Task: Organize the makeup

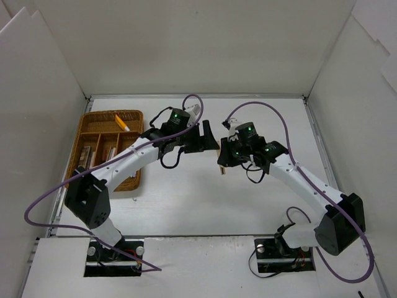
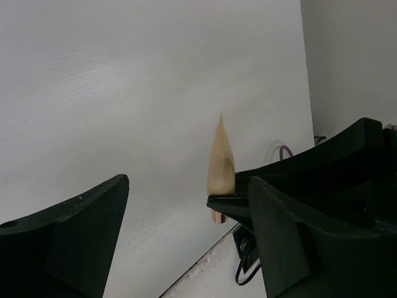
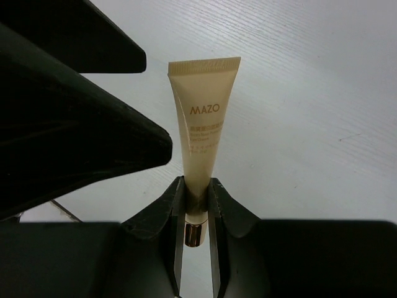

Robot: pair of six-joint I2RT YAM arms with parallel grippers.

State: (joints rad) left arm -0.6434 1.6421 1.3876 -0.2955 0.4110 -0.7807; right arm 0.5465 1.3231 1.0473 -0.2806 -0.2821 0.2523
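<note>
— Where is the tube (image 3: 201, 124)?

— In the right claw (image 3: 197, 186), pinched just above its gold cap, over the middle of the table (image 1: 205, 205). The flat crimped end points away from the wrist. From above I can hardly see it, because the claw covers it.

— And the left claw (image 2: 189, 183)?

— Its fingers stand wide apart and hold nothing. Its own camera shows the tube (image 2: 220, 161) edge-on in the gap between them, touching neither finger. The cap is half hidden behind the right claw's fingertip.

— Can you read the tube?

— "MAZO" is clear, but the smaller print below it is too fine to read.

— What about the tray (image 1: 105, 113)?

— It sits at the table's left edge. An orange item (image 1: 122, 122) lies slanted in the far compartment. There are dark things in the long compartments, but I can't tell what they are. The left arm crosses over the tray's near right corner.
</note>
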